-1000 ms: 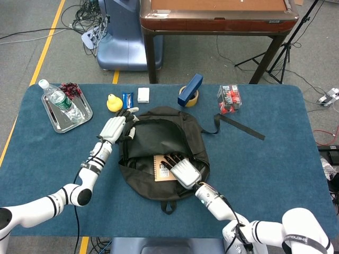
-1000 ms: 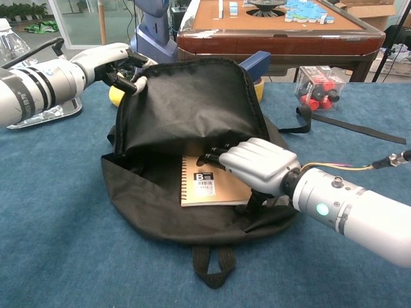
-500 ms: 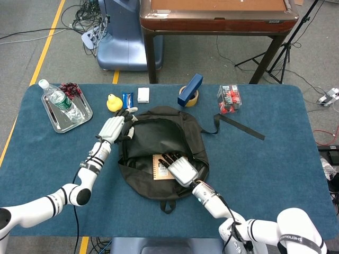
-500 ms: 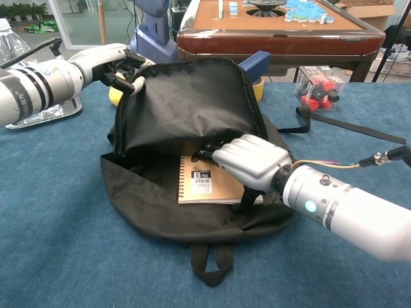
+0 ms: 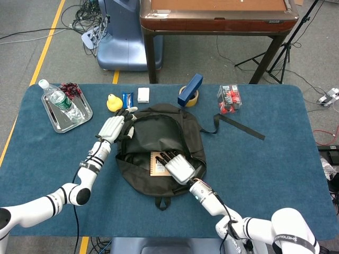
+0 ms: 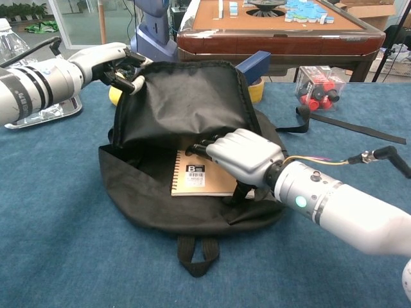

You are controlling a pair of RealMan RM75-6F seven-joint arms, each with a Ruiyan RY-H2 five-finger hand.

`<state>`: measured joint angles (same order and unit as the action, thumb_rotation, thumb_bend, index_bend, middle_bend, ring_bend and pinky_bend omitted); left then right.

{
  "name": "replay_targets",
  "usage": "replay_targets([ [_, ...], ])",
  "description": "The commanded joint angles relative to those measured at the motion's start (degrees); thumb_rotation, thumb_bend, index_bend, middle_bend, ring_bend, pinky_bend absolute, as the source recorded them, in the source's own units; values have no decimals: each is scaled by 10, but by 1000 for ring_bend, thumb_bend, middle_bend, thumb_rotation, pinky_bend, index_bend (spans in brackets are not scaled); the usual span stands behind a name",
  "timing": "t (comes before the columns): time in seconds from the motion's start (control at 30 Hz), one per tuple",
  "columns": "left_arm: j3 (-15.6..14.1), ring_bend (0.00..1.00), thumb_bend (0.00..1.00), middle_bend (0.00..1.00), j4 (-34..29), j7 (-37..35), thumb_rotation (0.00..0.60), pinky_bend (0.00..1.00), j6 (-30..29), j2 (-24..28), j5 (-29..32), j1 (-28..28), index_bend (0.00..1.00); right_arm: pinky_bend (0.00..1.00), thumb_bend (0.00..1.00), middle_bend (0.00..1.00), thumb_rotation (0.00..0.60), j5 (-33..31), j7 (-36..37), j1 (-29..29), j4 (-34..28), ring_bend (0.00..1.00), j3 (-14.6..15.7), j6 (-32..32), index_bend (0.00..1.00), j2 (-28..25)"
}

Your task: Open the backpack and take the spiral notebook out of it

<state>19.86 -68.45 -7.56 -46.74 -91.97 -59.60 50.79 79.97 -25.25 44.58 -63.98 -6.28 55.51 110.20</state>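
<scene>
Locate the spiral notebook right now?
Spiral notebook lies inside the open backpack, mid-table in both views, under the right hand.

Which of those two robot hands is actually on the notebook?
The right hand, reaching into the open backpack, rests on the spiral notebook. The left hand only grips the backpack's flap.

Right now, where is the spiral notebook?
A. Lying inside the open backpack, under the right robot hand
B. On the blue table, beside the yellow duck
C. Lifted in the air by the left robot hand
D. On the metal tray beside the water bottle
A: the spiral notebook lies in the open backpack, with the right robot hand over it.
</scene>
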Motion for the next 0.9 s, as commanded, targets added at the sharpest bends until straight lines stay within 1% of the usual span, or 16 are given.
replay_targets([
  [0.03,0,59,589,126,1,-1,600,7,0,0,0,0,400,190,360,178,600,1,-1,-1,-4,84,-1,1,160,-4],
  [0.17,0,59,589,126,4,-3,600,7,2,-2,0,1,400,190,360,180,600,-1,-6,-1,-9,84,-4,1,160,-10],
  [0.4,0,59,589,126,7,-4,600,8,3,-6,-1,3,399,190,360,180,600,-1,-6,5,5,84,-8,-3,160,0],
  [0.53,1,59,589,126,7,-5,600,7,4,-7,0,4,399,190,360,186,600,5,-5,7,15,87,-6,-2,185,5],
  [0.63,2,59,589,126,5,-5,600,7,3,-6,-1,4,399,190,386,216,600,18,8,8,27,112,-5,11,261,10],
  [0.73,2,59,589,126,4,-4,600,7,2,-5,-1,4,399,190,455,263,600,31,28,8,40,149,-3,25,376,16],
  [0.8,3,59,589,126,3,-4,600,7,2,-5,-1,4,399,197,484,301,600,42,43,8,50,178,-1,36,465,19],
  [0.9,4,59,589,126,3,-5,600,8,2,-5,1,4,399,215,494,343,600,55,59,8,62,208,0,50,548,23],
])
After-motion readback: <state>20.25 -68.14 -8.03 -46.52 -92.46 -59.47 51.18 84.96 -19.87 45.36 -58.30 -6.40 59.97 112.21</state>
